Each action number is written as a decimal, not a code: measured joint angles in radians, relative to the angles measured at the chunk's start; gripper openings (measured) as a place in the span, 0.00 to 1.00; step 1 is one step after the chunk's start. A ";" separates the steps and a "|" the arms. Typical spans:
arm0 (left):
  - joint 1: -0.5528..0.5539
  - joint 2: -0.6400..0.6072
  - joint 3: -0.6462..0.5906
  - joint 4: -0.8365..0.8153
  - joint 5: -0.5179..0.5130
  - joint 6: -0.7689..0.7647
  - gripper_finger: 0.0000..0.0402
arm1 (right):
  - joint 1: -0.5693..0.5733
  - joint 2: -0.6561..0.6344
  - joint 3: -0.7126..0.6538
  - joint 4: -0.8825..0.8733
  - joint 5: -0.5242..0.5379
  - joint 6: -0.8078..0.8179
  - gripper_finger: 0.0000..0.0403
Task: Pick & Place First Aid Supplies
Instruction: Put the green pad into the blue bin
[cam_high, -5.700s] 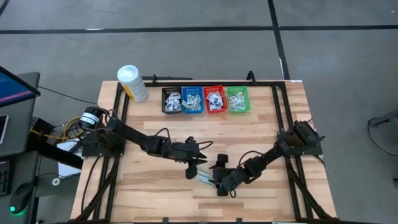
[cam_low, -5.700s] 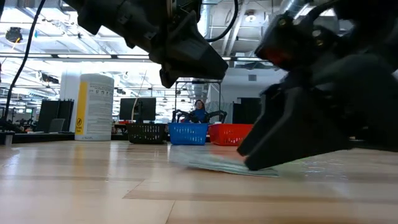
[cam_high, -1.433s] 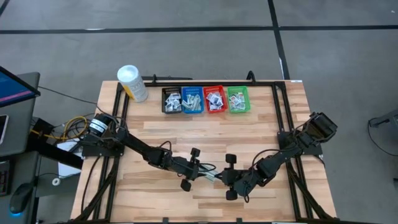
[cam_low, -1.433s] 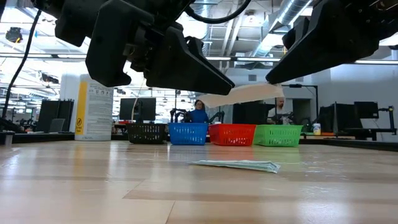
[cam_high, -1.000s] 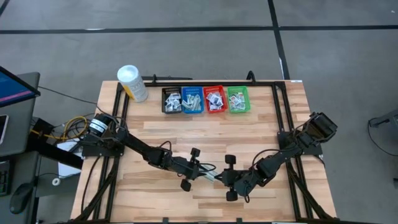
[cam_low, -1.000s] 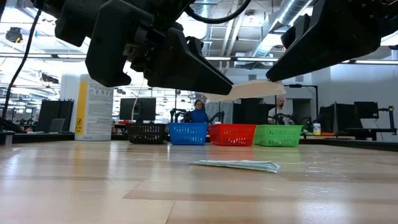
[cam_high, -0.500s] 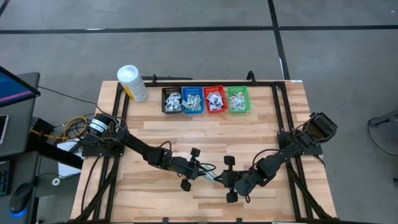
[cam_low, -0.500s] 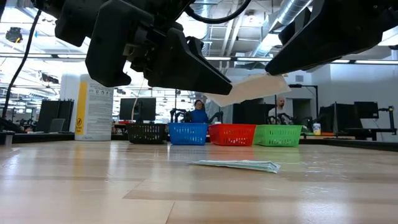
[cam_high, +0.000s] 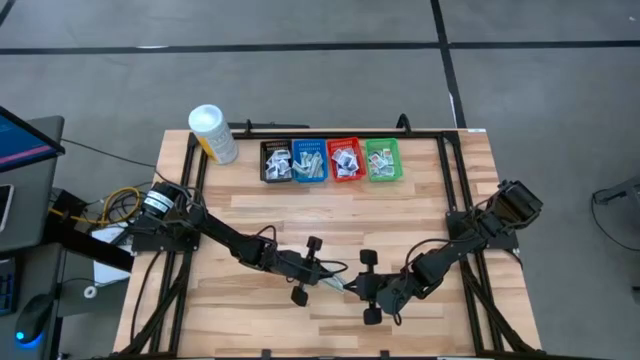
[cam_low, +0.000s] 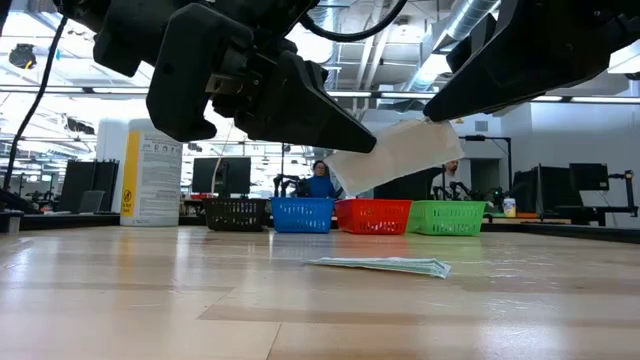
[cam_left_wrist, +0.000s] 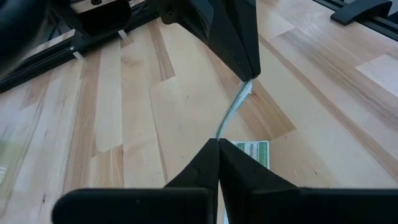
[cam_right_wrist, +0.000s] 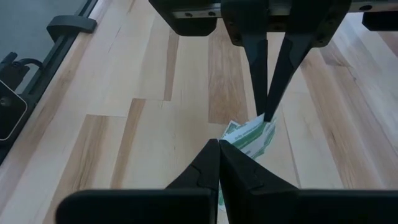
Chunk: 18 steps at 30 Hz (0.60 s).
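A flat white packet (cam_low: 395, 153) of the first aid supplies hangs in the air over the table's near middle, between my two grippers. My left gripper (cam_low: 362, 148) is shut on its lower left end. My right gripper (cam_low: 430, 118) is shut on its higher right end. From above the two grippers (cam_high: 333, 281) (cam_high: 350, 285) meet tip to tip. A second packet (cam_low: 380, 265) with green print lies flat on the wood right below them, also seen in the left wrist view (cam_left_wrist: 252, 152). My left gripper pinches the packet's lower left end (cam_left_wrist: 221, 132) between its two fingertips, coming from the table's left and slanting down. The packet is clear of the table and tilted, rising away from these fingers. My right gripper pinches the packet's upper right end (cam_left_wrist: 247, 88) between its two fingertips, coming from the table's right and slanting down. The packet slopes down from this hold toward the other gripper, clear of the table.
Four small mesh baskets stand in a row at the far edge: black (cam_high: 276, 160), blue (cam_high: 309, 160), red (cam_high: 345, 160) and green (cam_high: 382, 160), each with packets inside. A tall white tub (cam_high: 213, 133) stands at the far left. Bare wood lies around the grippers.
My left gripper has shut on the left end of the packet that my right gripper held out nearly level. The packet has tipped: its left end sits lower and its broad face now turns toward the near edge. Both arms have moved.
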 joint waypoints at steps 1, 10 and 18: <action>0.000 0.000 0.000 0.000 0.000 0.000 0.02 | 0.000 0.000 0.000 0.000 0.000 0.000 0.00; 0.000 0.000 0.000 0.000 0.000 0.000 0.02 | 0.000 0.000 0.000 0.000 -0.022 -0.001 0.01; 0.000 0.000 0.000 -0.001 -0.004 0.000 0.02 | 0.000 0.002 0.000 -0.040 -0.022 -0.008 0.17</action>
